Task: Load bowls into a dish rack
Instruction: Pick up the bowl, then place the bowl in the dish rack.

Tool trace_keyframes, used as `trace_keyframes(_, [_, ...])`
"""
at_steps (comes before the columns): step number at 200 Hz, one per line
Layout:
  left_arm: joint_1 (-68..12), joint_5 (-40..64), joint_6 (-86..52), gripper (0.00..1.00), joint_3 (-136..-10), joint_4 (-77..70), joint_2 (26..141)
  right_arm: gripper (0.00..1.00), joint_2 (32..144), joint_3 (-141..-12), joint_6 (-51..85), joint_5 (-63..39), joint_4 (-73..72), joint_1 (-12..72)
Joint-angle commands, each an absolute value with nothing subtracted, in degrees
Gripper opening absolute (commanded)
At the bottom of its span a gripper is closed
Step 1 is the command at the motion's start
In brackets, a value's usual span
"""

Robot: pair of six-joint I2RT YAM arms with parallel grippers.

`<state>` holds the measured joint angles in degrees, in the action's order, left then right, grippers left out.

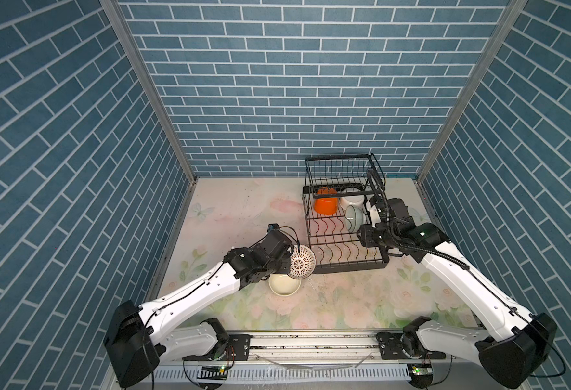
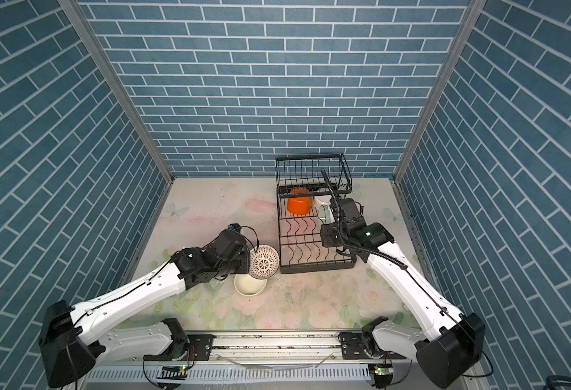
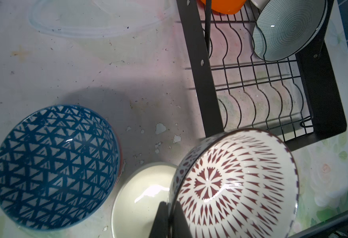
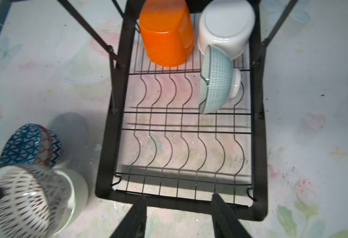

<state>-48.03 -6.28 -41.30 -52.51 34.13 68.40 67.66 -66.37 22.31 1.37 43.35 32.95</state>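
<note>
1. Near the middle of the table (image 1: 243, 209), in both top views, the left gripper (image 1: 286, 265) holds the reddish-brown patterned bowl (image 1: 303, 261) tilted up on edge. It is above the cream bowl (image 1: 284, 285) and just beside the dish rack's (image 1: 348, 269) near corner. Toward the far end of the rack's lower tray are three bowls: the orange bowl (image 1: 325, 204) upside down, the white bowl (image 1: 351, 202) beside it, and the mint green bowl (image 1: 353, 217) standing on its rim.
2. At the left wrist, the fingers (image 3: 161, 218) are clenched on the patterned bowl's rim, one finger inside and one outside. The cream bowl sits partly under it. The blue-and-white bowl (image 3: 53, 167) rests upright on the table, apart from the rack.
3. At the right wrist, the right gripper (image 4: 181, 216) hangs over the rack's near rim with its jaws released and nothing between them. Ahead, the mint green bowl stands in the wire slots just beside the white bowl.
</note>
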Motion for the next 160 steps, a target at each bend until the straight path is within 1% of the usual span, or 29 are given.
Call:
trace_keyframes(1, [-48.3,-6.3,-39.4,0.0,-56.2,28.0,70.9,0.51,68.7,-70.5,23.9,-2.2,44.7,35.5])
trace_keyframes(33, [-48.3,-5.2,-37.9,0.0,-59.7,25.9,75.6,0.51,71.9,-72.4,23.5,-4.5,44.7,39.4])
trace_keyframes(75, [-48.3,-4.1,-35.8,0.0,-63.3,25.7,79.7,0.48,76.6,-73.7,23.0,-3.7,44.9,43.5])
trace_keyframes(98, [-48.3,-3.7,-35.9,0.0,-63.6,25.0,80.4,0.48,78.4,-73.8,23.1,-3.0,44.1,44.5])
trace_keyframes(125, [-48.3,-3.3,-36.1,0.0,-63.5,24.4,80.6,0.45,80.6,-74.7,22.9,-2.3,43.4,45.0])
trace_keyframes(136, [-48.3,-3.3,-36.0,0.0,-63.5,24.3,80.6,0.42,81.6,-75.1,22.8,-1.8,43.3,45.2])
trace_keyframes(160, [-48.3,-3.3,-35.6,0.0,-63.8,24.3,80.6,0.41,83.1,-75.6,22.4,-0.7,43.1,45.4])
